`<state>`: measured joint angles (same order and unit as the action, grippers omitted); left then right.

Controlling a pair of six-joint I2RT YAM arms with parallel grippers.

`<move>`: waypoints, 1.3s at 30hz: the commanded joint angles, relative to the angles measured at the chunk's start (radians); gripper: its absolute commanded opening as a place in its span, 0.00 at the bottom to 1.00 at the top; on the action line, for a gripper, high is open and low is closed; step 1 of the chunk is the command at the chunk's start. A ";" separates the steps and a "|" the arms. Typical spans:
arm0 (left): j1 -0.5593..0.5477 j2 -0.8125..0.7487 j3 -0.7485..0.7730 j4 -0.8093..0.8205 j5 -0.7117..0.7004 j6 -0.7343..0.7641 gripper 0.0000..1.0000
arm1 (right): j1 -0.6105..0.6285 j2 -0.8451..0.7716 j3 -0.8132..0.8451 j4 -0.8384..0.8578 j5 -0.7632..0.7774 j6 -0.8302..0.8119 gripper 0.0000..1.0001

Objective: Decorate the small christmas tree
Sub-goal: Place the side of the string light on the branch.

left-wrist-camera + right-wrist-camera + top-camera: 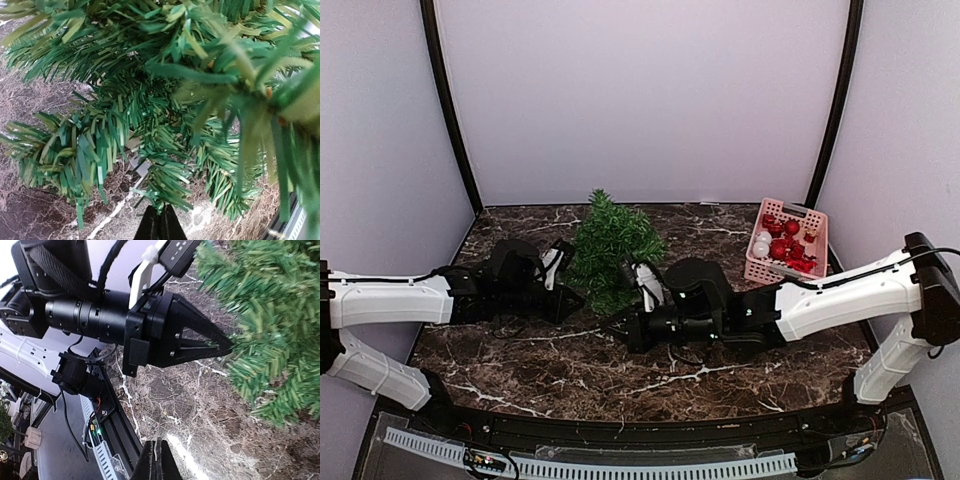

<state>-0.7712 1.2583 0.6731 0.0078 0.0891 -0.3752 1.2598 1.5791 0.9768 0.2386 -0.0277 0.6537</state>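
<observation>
Top view: shows small christmas tree (610, 245) standing at rear middle of marble table (570, 370); pink basket (798, 211) of ornaments well apart, rear right.

Left wrist: shows left gripper (160, 226) pressed together beneath low branches.

Right wrist: shows right gripper (157, 462) pressed together, pinching nothing, beside tree.

**A Booth for Robots**

This is a robot lab, not a home. The left arm (390, 298) and the right arm (840, 295) are white and black machines, fixed at the near edge of a dark table (570, 370) that looks like stone. Plain pale walls (640, 100) stand close around the table like a tent. Black bent poles (450, 110) run up the corners. Along the front lies a white strip with slots (650, 467), and thin wires (485, 462) sit beside it.
</observation>
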 commanded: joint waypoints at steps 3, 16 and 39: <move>0.003 -0.014 0.000 0.015 -0.020 0.005 0.02 | 0.033 0.070 0.043 0.010 -0.047 -0.014 0.00; 0.005 -0.022 0.014 0.006 -0.053 0.012 0.00 | 0.041 0.166 0.054 -0.083 0.016 0.035 0.00; 0.020 -0.022 0.023 -0.040 -0.122 0.045 0.00 | -0.036 0.015 0.046 -0.235 0.195 0.044 0.00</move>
<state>-0.7601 1.2583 0.6735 -0.0036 -0.0010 -0.3466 1.2293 1.6207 0.9966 0.0109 0.1558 0.7307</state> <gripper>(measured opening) 0.027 0.006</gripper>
